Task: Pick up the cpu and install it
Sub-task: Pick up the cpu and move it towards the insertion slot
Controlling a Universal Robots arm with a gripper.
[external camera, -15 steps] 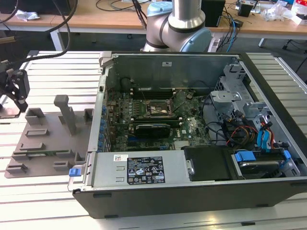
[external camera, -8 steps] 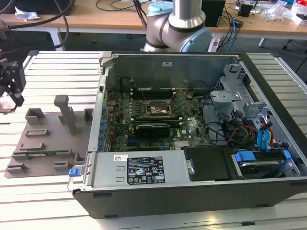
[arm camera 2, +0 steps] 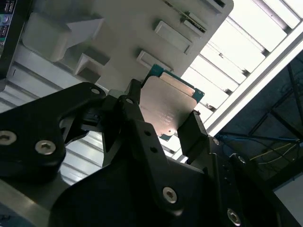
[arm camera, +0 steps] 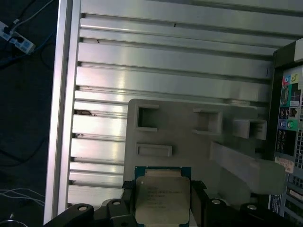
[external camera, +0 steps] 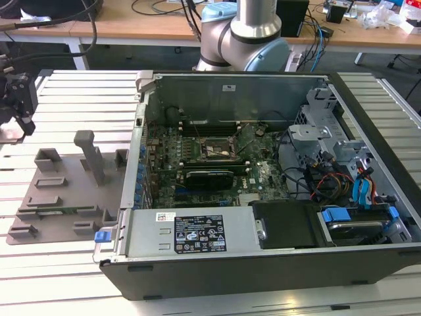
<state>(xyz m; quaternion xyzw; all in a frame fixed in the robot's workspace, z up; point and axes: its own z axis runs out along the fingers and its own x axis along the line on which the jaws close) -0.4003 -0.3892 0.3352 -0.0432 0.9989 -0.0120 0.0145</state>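
A gripper (arm camera: pixel 162 191) pinches the cpu (arm camera: pixel 162 199) by two opposite edges, metal top facing the cameras in both wrist views, and holds it over a grey tray (arm camera: pixel 189 151) of moulded pockets on the slatted table (arm camera: pixel 165 52). In the exterior view the gripper (external camera: pixel 20 105) sits at the far left edge of the frame, well apart from the open computer case (external camera: pixel 263 270) that takes up the centre and right. The hold looks to be on thin edges alone, so a jolt could tilt or drop the chip, and a chip that reaches the socket (external camera: pixel 220 150) tilted or turned the wrong way could damage the contacts. The case's left wall (external camera: pixel 135 158) stands between gripper and board. Just below the socket in the frame lies a long black card (external camera: pixel 209 178), and a tangle of cables (external camera: pixel 329 181) crowds the case's right side, well clear of the socket.
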